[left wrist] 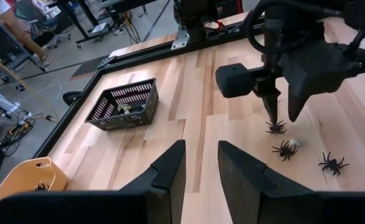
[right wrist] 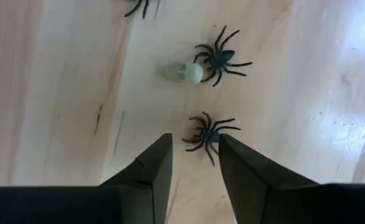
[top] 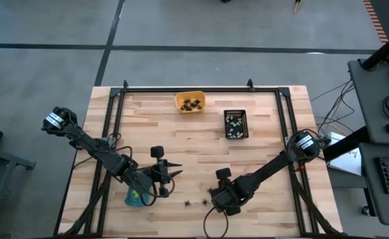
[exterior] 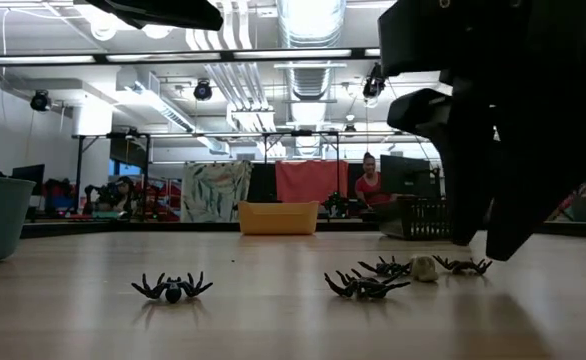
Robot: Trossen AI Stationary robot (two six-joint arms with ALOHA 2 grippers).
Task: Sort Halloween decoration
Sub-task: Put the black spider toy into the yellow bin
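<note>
Orange tray (top: 190, 102): dark trinkets; black tray (top: 235, 124): whitish; both grippers' jaws apart.

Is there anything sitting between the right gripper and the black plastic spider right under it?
Nothing visible. The right gripper hangs with its fingers apart directly over the nearest black plastic spider on the bare wooden table. The small whitish trinket and a second black spider lie beyond it, not in the path.

Bright ceiling lights (exterior: 308, 20) overhead; glare on table (right wrist: 357, 37); soft shadows.
</note>
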